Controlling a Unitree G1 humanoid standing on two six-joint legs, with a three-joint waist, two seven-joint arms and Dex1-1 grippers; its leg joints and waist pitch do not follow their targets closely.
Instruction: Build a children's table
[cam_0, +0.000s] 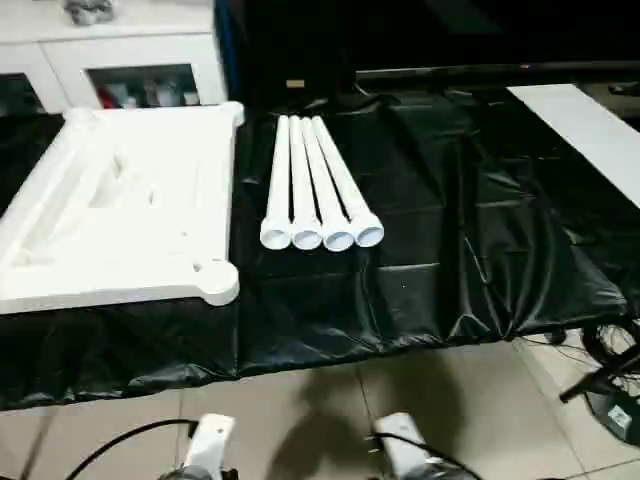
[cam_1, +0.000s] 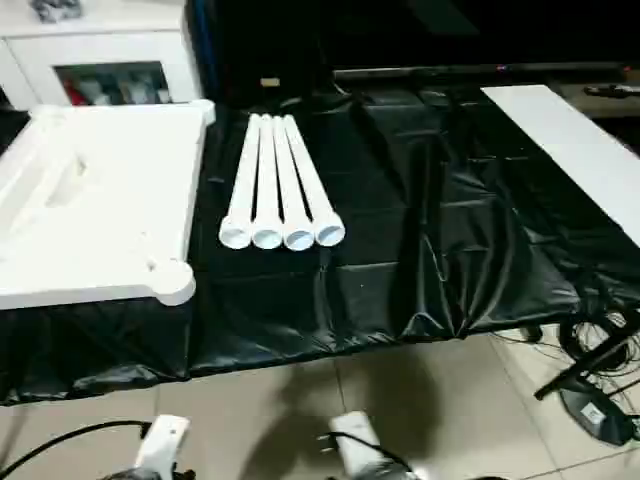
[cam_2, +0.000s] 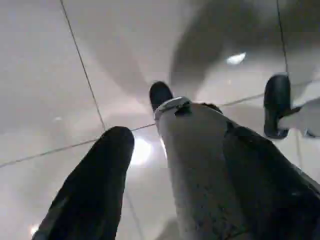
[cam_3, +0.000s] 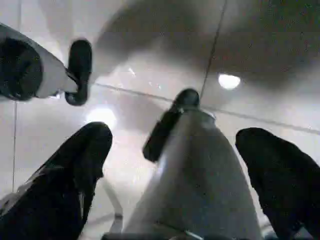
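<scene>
Tabletop partly cut off beside four legs; both end effectors apparently released, empty.

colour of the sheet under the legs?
Black, glossy sheet; clearest in the left eye view.

No legible text, label, brand mark, number or sign found in any view. A small tan tag at the far edge of the bench carries nothing that can be read.
</scene>
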